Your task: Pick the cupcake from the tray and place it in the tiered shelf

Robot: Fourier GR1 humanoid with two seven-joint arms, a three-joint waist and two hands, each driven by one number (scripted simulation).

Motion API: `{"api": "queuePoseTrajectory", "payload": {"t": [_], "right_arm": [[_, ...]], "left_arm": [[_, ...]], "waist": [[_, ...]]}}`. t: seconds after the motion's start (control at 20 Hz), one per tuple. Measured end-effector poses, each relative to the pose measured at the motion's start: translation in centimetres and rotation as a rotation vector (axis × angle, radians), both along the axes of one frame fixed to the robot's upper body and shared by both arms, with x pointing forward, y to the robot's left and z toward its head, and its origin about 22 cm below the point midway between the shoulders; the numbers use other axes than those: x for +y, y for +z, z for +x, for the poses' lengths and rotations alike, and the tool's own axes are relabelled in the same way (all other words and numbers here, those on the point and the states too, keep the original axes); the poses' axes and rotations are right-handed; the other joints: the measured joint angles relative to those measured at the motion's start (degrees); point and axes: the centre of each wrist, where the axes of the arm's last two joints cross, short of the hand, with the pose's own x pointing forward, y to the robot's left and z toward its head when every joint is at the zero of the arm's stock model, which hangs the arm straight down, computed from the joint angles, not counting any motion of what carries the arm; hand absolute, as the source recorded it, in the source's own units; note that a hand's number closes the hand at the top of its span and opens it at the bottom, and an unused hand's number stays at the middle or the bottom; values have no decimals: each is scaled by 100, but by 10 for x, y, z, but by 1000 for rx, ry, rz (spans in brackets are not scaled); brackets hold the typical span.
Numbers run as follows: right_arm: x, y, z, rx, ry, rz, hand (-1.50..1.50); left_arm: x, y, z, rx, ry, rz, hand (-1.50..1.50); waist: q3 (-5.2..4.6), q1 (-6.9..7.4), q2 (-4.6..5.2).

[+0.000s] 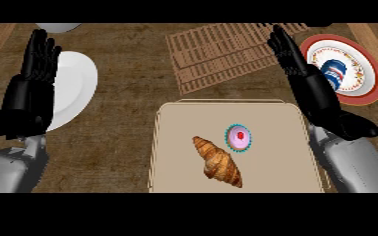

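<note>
I see the right robot hand (310,85) open, fingers straight and pointing away from me, holding nothing. It stands at the right edge of the tray (177,145), above the table (125,115).

The left robot hand (33,87) is also open, fingers straight up, resting near the view's left edge and holding nothing.

The cupcake (238,138) sits on the tray, down and to the left of the right robot hand, near it but not touching. It has pink icing with a red spot on top and a teal wrapper. No finger reaches it.

A croissant (217,162) lies on the same tray, just beside the cupcake on the side away from the right robot hand, and closer to me. The two look apart, though narrowly.

The shelf (221,52), a brown slatted piece, lies on the table just left of the right robot hand's fingertips, beyond the tray. I note nothing resting on it.

A red-rimmed plate (353,97) lies just right of the right robot hand, partly hidden by it. A blue and white item (334,74) sits on it; I cannot tell what it is.

A white plate (77,82) lies just right of the left robot hand, partly hidden by it. A pale round object (59,27) shows beyond that hand's fingertips, cut off by the view's edge.
</note>
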Motion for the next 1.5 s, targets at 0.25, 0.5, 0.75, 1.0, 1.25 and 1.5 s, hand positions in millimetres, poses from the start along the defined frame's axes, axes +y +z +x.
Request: {"api": "queuePoseTrajectory", "payload": {"t": [0.25, 0.5, 0.75, 1.0, 1.25, 1.5], "right_arm": [[24, -4, 2, 133, -51, 20, 150], [20, -21, 0, 296, -299, 132, -150], [10, -2, -20, 300, -240, 203, -150], [-3, 36, -39, 321, -118, -34, -150], [9, 72, -53, 366, -52, -360, -150], [29, 99, -60, 367, -112, -722, -150]], "left_arm": [[3, -19, -7, 95, 13, -14, 0], [7, -38, -16, 210, 31, -52, 0], [2, -48, -29, 253, 32, -71, 0], [5, -50, -30, 265, 36, -76, 0], [5, -50, -29, 273, 33, -78, 0], [-1, -48, -27, 279, 20, -72, 0]], "waist": [[25, 126, -139], [27, 91, -181], [36, 104, -200], [27, 73, -228], [17, 98, -238], [6, 177, -238]]}}
